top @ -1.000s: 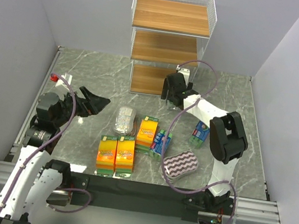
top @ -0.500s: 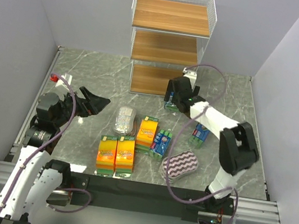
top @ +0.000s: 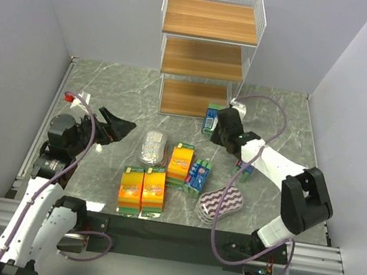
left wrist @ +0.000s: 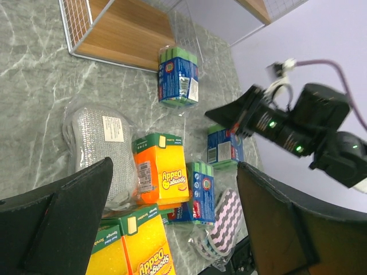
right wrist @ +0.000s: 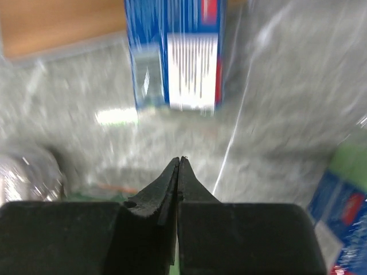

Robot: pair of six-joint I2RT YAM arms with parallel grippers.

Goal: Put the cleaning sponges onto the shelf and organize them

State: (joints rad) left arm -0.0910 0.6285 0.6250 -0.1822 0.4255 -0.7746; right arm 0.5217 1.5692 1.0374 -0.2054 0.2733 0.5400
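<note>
The shelf [top: 205, 43] stands at the back, its three wooden tiers bare. One blue-green sponge pack [top: 211, 119] [right wrist: 175, 51] stands on the table just off the corner of the bottom tier [left wrist: 123, 31]. My right gripper [top: 218, 130] [right wrist: 179, 159] is shut and empty, a short way back from that pack. My left gripper [top: 119, 126] [left wrist: 175, 166] hovers open at the left, holding nothing. The other sponges lie mid-table: silvery-grey [top: 153, 146], three orange-yellow [top: 180, 160] [top: 131, 188] [top: 154, 190], two blue-green [top: 197, 176] [top: 245, 165], and purple-white striped [top: 220, 203].
The right arm [left wrist: 287, 126] reaches over the blue-green pack at the right. Grey walls close in both sides, and a black strip runs along the table's near edge [top: 175, 234].
My right gripper moved away from the blue-green pack beside the shelf's bottom tier, pulled back toward the near edge and shut. The left arm has barely moved.
</note>
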